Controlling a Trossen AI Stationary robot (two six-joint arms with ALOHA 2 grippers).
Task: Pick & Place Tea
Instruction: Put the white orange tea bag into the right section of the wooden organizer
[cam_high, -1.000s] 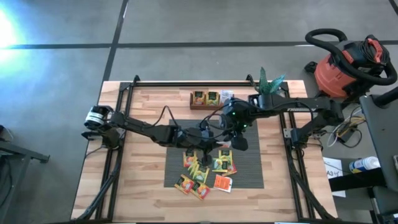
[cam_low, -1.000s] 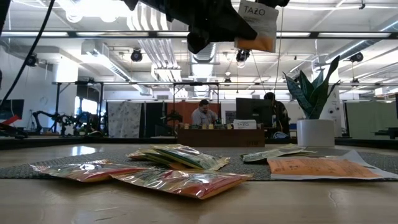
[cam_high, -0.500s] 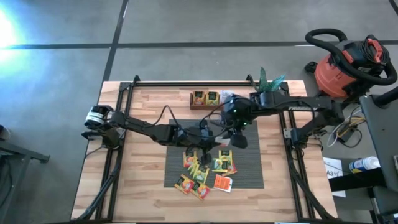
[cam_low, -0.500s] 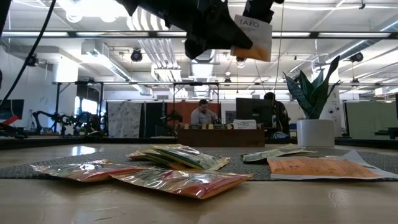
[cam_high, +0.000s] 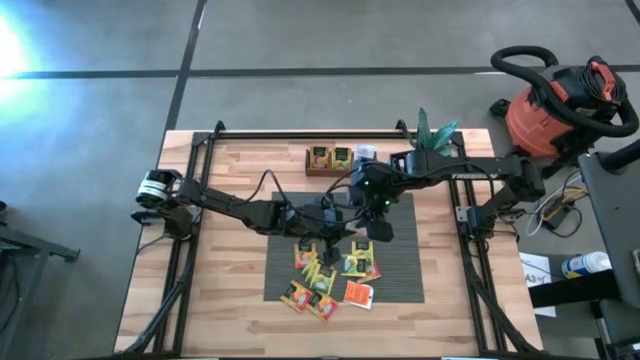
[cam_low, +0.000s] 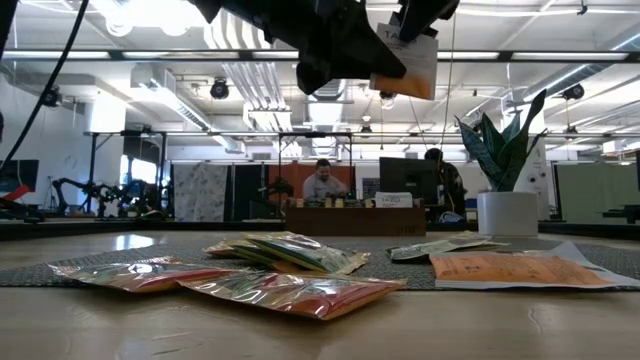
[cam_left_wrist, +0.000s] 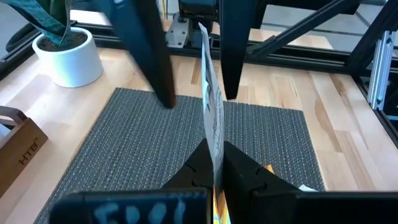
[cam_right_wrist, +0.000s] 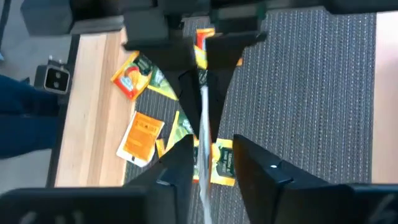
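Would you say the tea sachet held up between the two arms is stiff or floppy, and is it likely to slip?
The tea sachet stands edge-on, nearly straight, above the left end effector, so it is probably fairly stiff and light. The sachets on the mat look glossy, so it may slip from a light pinch.

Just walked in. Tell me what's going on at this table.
The two arms are passing a tea bag between them above the grey ribbed mat. The left hand is shut on one edge of a thin white-and-orange tea sachet, held upright in the air. The right hand straddles the opposite edge, fingers not clearly clamped. More loose sachets lie on the mat, and the long dark wooden tray holds a few.
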